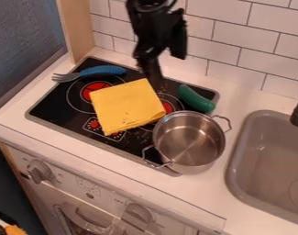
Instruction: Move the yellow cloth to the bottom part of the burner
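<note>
Yellow cloth (126, 105) spread across middle of black stovetop (50, 105), partly over both red burners, beside steel pot (189, 140). Black gripper (154, 81) at cloth's far edge; open; contact undetermined.

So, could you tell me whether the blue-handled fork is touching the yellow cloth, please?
Apart: the camera view shows black cooktop and part of a red burner between the fork and the cloth.

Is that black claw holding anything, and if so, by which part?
It is holding nothing: the black gripper is right by the upper corner of the yellow cloth, open and not gripping it.
</note>
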Available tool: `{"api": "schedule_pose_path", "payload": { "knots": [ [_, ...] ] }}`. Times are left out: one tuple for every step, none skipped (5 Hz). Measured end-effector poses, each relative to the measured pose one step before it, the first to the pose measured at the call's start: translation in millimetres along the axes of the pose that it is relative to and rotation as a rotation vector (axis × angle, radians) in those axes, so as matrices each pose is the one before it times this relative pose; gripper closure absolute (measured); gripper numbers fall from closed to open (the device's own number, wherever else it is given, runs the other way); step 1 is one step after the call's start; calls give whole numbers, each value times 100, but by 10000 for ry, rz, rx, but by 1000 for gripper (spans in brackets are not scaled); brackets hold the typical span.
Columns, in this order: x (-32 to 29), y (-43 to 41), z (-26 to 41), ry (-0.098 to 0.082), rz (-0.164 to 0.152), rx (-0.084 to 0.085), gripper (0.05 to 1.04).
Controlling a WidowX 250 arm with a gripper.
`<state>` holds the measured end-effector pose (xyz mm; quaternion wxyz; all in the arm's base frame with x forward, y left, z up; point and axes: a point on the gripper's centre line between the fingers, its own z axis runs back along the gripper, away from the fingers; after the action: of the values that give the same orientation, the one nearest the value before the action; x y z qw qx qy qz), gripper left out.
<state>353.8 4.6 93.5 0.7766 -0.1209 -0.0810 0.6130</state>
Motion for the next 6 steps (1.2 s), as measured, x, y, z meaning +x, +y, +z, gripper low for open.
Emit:
{"api": "schedule_pose_path", "payload": {
  "knots": [
    [1155,2243,112,-585,528,599,83],
    [2324,1627,-522,-578,860,325,83],
    [588,371,-1565,-235,138,250,83],
    [148,-268,-2543,-213,234,164,83],
    [-345,-303,-1136,-105,132,-6,83],
    [-237,269,-785,144,-30,189,83]
  ]
}}
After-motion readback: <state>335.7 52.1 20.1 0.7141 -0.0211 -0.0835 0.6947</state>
